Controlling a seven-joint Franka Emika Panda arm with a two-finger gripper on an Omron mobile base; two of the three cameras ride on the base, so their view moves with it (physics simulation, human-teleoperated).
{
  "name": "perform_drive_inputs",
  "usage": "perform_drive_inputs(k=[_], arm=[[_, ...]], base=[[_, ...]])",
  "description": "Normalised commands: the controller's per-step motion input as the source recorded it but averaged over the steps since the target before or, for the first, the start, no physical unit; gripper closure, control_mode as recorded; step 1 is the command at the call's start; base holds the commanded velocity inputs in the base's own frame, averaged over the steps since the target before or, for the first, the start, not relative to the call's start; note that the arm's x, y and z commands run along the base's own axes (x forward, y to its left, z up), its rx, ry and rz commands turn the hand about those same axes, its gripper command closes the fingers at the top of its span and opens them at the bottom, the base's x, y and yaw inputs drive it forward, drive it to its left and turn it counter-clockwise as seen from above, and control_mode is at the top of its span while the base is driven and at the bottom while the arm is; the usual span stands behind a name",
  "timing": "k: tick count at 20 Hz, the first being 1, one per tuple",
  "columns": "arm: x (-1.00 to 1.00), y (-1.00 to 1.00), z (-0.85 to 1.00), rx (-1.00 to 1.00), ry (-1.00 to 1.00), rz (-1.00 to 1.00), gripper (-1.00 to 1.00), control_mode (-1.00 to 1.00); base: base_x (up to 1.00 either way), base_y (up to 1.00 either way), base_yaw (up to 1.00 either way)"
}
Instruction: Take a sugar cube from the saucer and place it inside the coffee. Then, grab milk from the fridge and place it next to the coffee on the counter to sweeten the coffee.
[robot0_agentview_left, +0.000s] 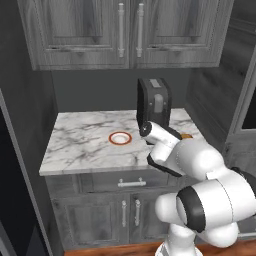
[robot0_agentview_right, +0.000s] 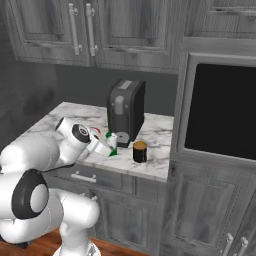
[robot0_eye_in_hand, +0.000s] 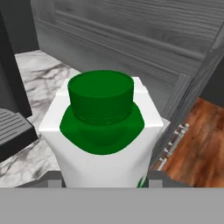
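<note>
Milk carton, light, stiff-walled and probably slick, sits clamped between the fingers low on its flat sides, over the worktop near the coffee.

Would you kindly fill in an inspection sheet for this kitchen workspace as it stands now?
Surface: white marble counter.
Job's things: saucer bare, no cube seen; coffee stands right of the coffee machine; milk at the counter's front.
Clutter: nothing seen.
Grippers: gripper, jaws closed on the milk's sides.
Cables: nothing seen.
Surroundings: wood-grain cabinets, built-in oven, wood floor.
</note>
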Motion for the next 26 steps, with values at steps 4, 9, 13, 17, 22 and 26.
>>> perform_drive_inputs(k=[4, 9, 13, 17, 22, 26], arm=[[0.27, 0.0, -0.03, 0.0, 0.0, 0.0, 1.0, -1.0], [0.15, 0.0, -0.03, 0.0, 0.0, 0.0, 1.0, -1.0], [0.15, 0.0, -0.17, 0.0, 0.0, 0.0, 1.0, -1.0], [0.16, -0.05, -0.05, 0.0, 0.0, 0.0, 1.0, -1.0], [0.21, -0.09, -0.06, 0.0, 0.0, 0.0, 1.0, -1.0], [0.16, -0.17, -0.07, 0.0, 0.0, 0.0, -1.0, -1.0]], base=[[0.0, 0.0, 0.0], [0.0, 0.0, 0.0], [0.0, 0.0, 0.0], [0.0, 0.0, 0.0], [0.0, 0.0, 0.0], [0.0, 0.0, 0.0]])
